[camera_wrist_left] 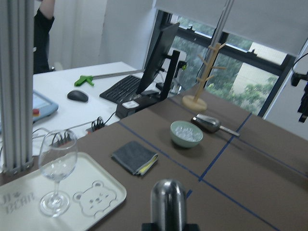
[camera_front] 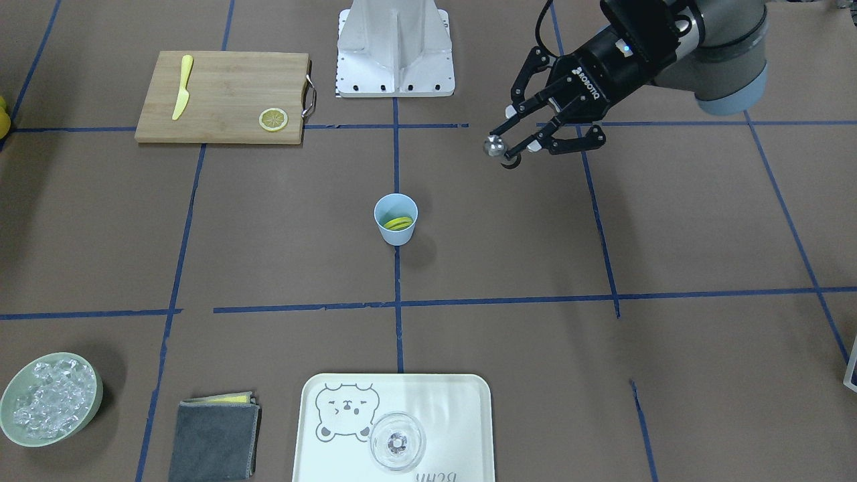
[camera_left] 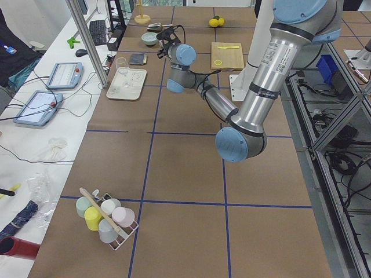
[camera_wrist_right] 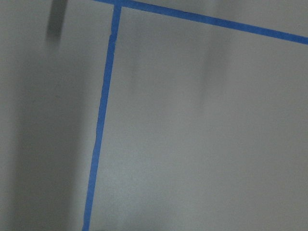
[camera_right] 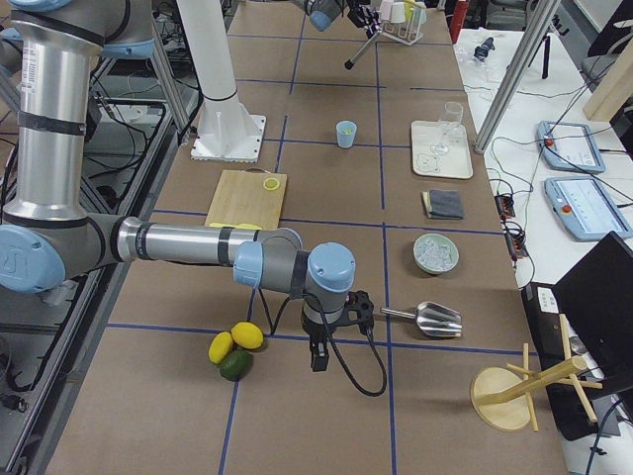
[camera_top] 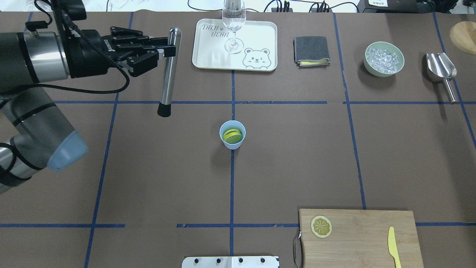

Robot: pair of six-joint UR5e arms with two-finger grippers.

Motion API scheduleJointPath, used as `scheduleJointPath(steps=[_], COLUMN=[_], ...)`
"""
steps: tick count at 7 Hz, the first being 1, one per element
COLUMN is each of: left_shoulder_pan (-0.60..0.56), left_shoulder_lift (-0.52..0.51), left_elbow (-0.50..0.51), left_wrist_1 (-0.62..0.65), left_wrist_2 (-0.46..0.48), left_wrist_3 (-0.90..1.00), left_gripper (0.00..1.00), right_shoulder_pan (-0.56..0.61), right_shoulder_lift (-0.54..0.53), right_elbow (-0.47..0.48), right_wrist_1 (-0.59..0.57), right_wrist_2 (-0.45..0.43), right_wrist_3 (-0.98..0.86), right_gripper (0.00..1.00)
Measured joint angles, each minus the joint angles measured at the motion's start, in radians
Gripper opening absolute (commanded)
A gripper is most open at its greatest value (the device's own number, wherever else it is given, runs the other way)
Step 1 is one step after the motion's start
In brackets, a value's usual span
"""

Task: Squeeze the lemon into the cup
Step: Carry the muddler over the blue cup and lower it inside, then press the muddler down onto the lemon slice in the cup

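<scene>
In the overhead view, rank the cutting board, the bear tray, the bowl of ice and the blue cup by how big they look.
Largest to smallest:
cutting board, though the frame's edge cuts it off
tray
bowl of ice
blue cup

Light-blue cup [camera_top: 232,135] upright, mid-table on tape line; lemon [camera_top: 232,136] inside, yellow-green, cut face up.

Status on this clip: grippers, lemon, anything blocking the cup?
Left gripper shut on steel muddler, clear of cup. Right gripper open. Lemon sits in cup.
</scene>
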Motion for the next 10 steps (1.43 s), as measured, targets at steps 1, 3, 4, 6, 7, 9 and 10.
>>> scheduleJointPath(steps=[1,3,4,6,7,9,10], left_shoulder_pan=[0.075,0.202,0.225,0.255,0.272,0.316,0.330], left_shoulder_lift=[-0.039,-0.123,-0.139,-0.151,-0.158,-0.169,-0.173], left_elbow=[0.057,0.150,0.185,0.313,0.353,0.408,0.430], left_wrist_1=[-0.128,-0.273,-0.336,-0.505,-0.541,-0.556,-0.556], left_wrist_2=[0.125,0.340,0.382,0.439,0.457,0.510,0.532], left_wrist_3=[0.003,0.072,0.130,0.226,0.256,0.274,0.275], left_gripper=[0.00,0.00,0.00,0.00,0.00,0.00,0.00], right_shoulder_pan=[0.003,0.012,0.014,0.017,0.020,0.022,0.023], right_shoulder_lift=[0.000,-0.001,-0.001,-0.001,-0.001,-0.001,0.000], right_elbow=[0.000,-0.001,-0.002,-0.002,-0.002,-0.004,-0.006], right_wrist_1=[0.000,0.000,0.000,-0.001,-0.001,-0.001,-0.001], right_wrist_2=[-0.001,-0.004,-0.004,-0.006,-0.006,-0.007,-0.007], right_wrist_3=[-0.001,-0.001,-0.001,-0.001,-0.001,-0.001,-0.001], right_gripper=[1.00,1.00,1.00,1.00,1.00,1.00,1.00])
